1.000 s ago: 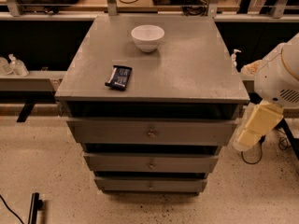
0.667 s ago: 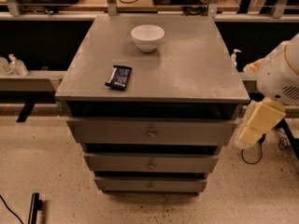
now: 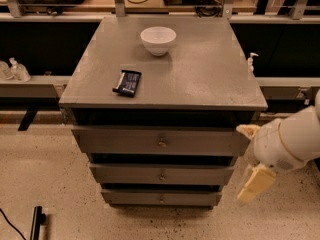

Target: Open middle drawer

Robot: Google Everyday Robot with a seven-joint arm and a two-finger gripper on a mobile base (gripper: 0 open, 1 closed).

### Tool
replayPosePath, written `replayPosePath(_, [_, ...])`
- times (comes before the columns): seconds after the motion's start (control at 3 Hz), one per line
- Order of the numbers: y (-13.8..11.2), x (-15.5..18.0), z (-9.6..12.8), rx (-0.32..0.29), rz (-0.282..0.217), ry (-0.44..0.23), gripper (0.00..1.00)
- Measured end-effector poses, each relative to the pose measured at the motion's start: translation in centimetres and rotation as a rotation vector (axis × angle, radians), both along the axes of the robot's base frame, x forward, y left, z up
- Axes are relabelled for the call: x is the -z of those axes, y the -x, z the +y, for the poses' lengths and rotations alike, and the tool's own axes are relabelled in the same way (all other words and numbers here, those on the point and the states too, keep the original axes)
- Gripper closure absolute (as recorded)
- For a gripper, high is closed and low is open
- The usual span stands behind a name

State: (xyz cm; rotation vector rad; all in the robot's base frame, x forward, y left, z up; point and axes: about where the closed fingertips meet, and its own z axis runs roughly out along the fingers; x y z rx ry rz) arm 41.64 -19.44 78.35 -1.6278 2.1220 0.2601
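The grey cabinet has three like drawers stacked one under another. The middle drawer (image 3: 161, 174) is the second front down, with a small round metal knob (image 3: 161, 176) at its centre, and it looks closed. The uppermost drawer (image 3: 160, 141) is above it and the lowest drawer (image 3: 161, 198) below it. My gripper (image 3: 256, 184), cream-coloured, hangs from the white arm (image 3: 285, 144) just off the cabinet's right front corner, level with the middle drawer. It is to the right of the drawer front and well apart from the knob.
On the cabinet top (image 3: 210, 79) sit a white bowl (image 3: 158, 39) at the back and a dark flat packet (image 3: 127, 82) at the left front. A black rod (image 3: 36, 223) lies on the speckled floor at lower left. Shelving with cables runs behind.
The arm has come down and a little to the left, bringing the gripper from beside the uppermost drawer to the height of the middle drawer. The drawers have not moved.
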Motion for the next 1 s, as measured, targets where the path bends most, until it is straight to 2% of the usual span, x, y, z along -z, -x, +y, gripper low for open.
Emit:
replayPosePath(0.33, [0.2, 2.4, -0.4, -0.035, -0.042, 0.014, 0.0])
replayPosePath(0.67, [0.2, 2.2, 0.3, -0.062, -0.015, 0.027, 0.0])
replayPosePath(1.0, [0.9, 7.7, 2.3, -0.14, 0.062, 0.027, 0.0])
